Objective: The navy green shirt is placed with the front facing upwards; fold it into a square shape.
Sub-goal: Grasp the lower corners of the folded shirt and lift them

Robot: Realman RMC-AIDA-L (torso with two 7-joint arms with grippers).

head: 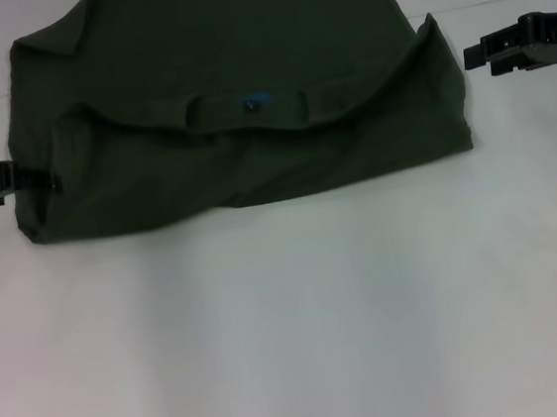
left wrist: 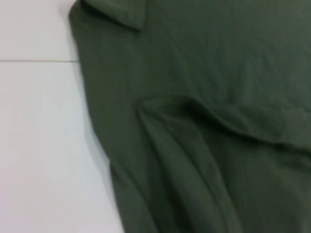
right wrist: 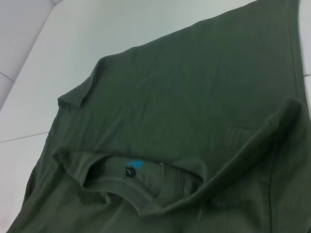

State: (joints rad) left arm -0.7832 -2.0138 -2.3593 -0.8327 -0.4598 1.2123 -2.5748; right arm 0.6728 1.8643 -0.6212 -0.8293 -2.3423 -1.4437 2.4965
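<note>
Shirt [head: 239, 113] lies on the white table [head: 293, 346], well forward of me, with its collar end doubled over onto the body. The collar [head: 248, 107] and its blue mark [head: 252, 102] face up along the fold, and no chest print shows. My left gripper [head: 42, 184] sits at the shirt's left edge, over the cloth. Whether it is closed on fabric I cannot tell, since the fingers merge with the dark cloth. My right gripper [head: 476, 53] hangs just beside the right edge, clear of the cloth, its fingers apart and holding nothing.

Judgement: the crosswise fold is laid but untidy. The folded edge sags in the middle and a ridge [left wrist: 194, 126] runs across the left side.

Procedure as I judge it:
1. Square both corners of the folded layer to the side edges.
2. Draw outward evenly on both sides to flatten the ridge.
3. Release only when the fold line runs straight.

Risk: a one-sided pull would skew the whole shirt.
</note>
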